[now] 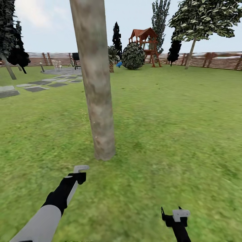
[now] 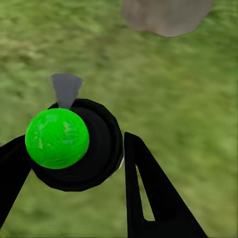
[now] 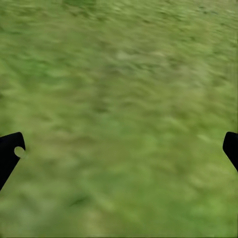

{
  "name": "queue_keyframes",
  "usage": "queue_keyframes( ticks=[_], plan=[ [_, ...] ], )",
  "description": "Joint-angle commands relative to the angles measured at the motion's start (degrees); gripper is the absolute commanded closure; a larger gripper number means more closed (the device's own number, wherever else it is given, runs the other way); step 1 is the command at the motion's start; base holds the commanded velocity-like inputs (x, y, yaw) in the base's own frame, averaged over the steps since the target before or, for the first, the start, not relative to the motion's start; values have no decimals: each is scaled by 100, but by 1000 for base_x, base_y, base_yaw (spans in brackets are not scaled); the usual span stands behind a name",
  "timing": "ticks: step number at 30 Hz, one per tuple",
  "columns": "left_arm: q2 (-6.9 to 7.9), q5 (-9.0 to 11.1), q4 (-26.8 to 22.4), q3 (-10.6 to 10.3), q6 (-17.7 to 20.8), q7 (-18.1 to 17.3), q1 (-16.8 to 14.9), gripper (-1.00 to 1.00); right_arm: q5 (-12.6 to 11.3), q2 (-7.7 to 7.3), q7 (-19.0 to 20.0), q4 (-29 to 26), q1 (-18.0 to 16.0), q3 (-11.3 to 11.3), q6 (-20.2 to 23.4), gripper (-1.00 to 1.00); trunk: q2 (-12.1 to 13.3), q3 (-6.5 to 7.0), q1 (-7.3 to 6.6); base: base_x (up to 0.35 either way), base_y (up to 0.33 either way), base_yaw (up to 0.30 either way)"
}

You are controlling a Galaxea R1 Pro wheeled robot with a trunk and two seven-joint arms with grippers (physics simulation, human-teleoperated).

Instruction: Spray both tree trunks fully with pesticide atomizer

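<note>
Tree trunk [image 1: 95, 84] stands dead ahead on the grass [image 1: 174, 134], thick, mottled grey-brown, leaning slightly, its base just beyond the left gripper [image 1: 78, 174]; its foot also shows in the left wrist view [image 2: 166, 15]. Left gripper's jaws pinch the pesticide atomizer [image 2: 82, 148], a dark round body with a bright green ball on top and a grey nozzle pointing toward the trunk. Right gripper [image 1: 174, 215] hangs low over bare lawn, well apart from the trunk; its fingertips [image 3: 10, 151] sit wide at the edges of its wrist view, jaws spread, nothing between them. Far left: grey stepping stones [image 1: 37, 85] leading to a paved circle [image 1: 62, 71]. Far back: round dark bush [image 1: 133, 56], red play tower [image 1: 148, 43], a second leafy tree [image 1: 201, 20] at right, slatted wooden fence [image 1: 215, 60] closing the lawn. Open grass to the right of the trunk and ahead to the fence.
</note>
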Motion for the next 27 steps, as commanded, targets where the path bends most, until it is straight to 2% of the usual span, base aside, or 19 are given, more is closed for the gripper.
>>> queue_keyframes(
  ticks=[1, 8, 13, 16, 20, 27],
  plan=[
    [-1, 7, -3, -1, 0, -5, 0, 100, 0, 0, -3, 0, 0, 1, 0, -100, 0, 0, 0, 18, -32, 275],
    [-130, 7, -16, -50, 81, -2, -146, 100, 0, 0, -1, -4, 0, 1, 0, -100, 0, 0, 0, 3, -5, 77],
    [-245, 4, -2, -90, 98, -41, -470, 100, 0, 0, 6, -8, 0, 2, 0, -100, 0, 0, 0, 0, 0, 1],
    [-306, 13, 60, -268, 103, -79, -635, 100, 6, 0, 11, -8, 0, 9, 0, -100, 0, 0, 0, 0, 0, 0],
    [-330, 12, 28, -400, 47, -83, -622, 100, 2, -1, 11, -9, 0, 2, 0, -100, 0, 0, 0, 0, 0, 0],
    [-333, 23, 32, -397, 26, -89, -615, 100, 1, 0, -5, -9, 0, 1, 0, -100, 0, 0, 0, 234, 0, -28]
  ],
)
